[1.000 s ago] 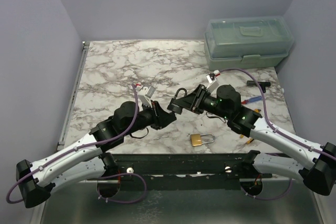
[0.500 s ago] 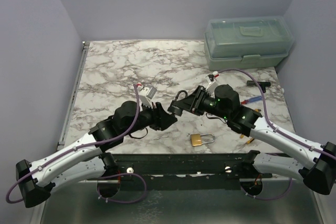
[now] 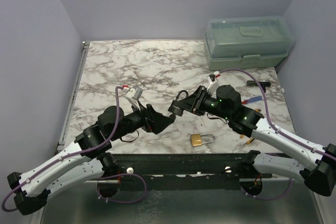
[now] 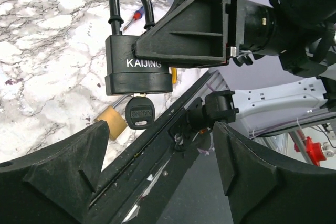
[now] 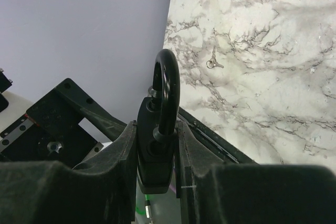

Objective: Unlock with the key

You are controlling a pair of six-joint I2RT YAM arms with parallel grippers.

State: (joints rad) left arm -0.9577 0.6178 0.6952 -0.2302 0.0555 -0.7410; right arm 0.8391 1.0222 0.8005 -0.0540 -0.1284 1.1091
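Observation:
A black padlock [image 4: 137, 72] marked KAIJING hangs in the air, clamped by its body between the jaws of my right gripper [image 5: 156, 167], which is shut on it. Its shackle [image 5: 167, 87] stands up above the jaws. A black-headed key [image 4: 139, 113] sticks out of the lock's underside. My left gripper [image 4: 157, 179] stands open just below and short of the key, with nothing between its fingers [image 4: 63, 177]. From above, the left gripper [image 3: 167, 121] is a short gap to the left of the right gripper [image 3: 176, 107] and the padlock [image 3: 180, 99].
A brass padlock [image 3: 201, 139] lies near the table's front edge. A green toolbox [image 3: 248, 43] stands at the back right. A black tool [image 3: 259, 83] and a red-and-blue screwdriver [image 3: 252, 99] lie at the right. A small loose key [image 5: 212, 64] rests on the marble.
My left gripper has opened, let go of the key and drawn back to the left and toward the front. The key stays in the padlock. The right arm has held still.

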